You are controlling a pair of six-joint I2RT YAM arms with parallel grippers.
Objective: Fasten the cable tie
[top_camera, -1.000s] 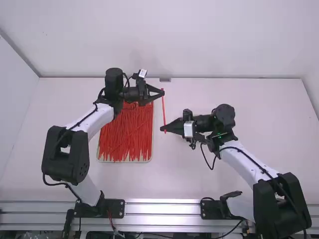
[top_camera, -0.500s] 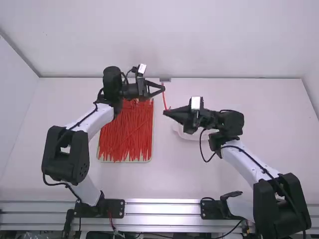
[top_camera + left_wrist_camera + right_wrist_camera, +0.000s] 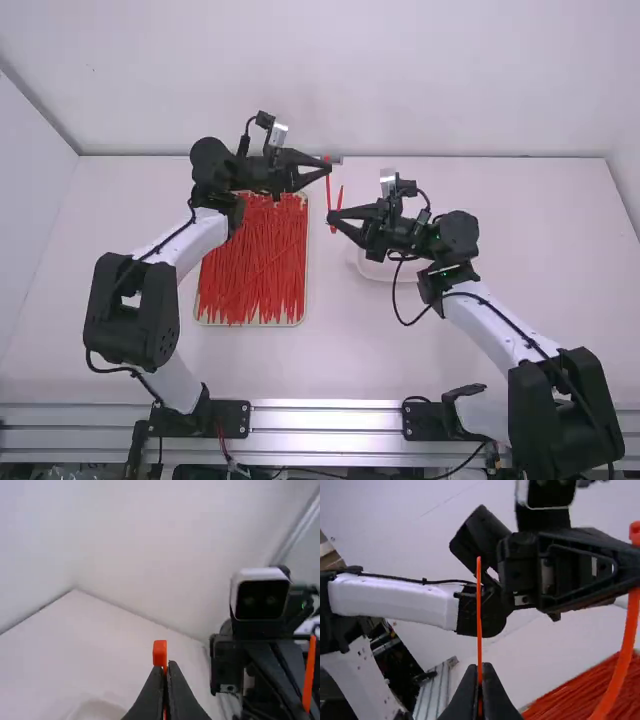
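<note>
Well, my left gripper (image 3: 323, 170) pinched shut on cable tie (image 3: 337, 200), just under its square head (image 3: 160, 652). My right gripper (image 3: 334, 218) nipped tight on thin tail (image 3: 479, 605). Tie hung in air between both tips, above white table (image 3: 520, 200); head end at 12 o'clock, tail end at 6. Heap of red ties (image 3: 255, 260) lay on board (image 3: 250, 323), at 8 o'clock from held tie.
</note>
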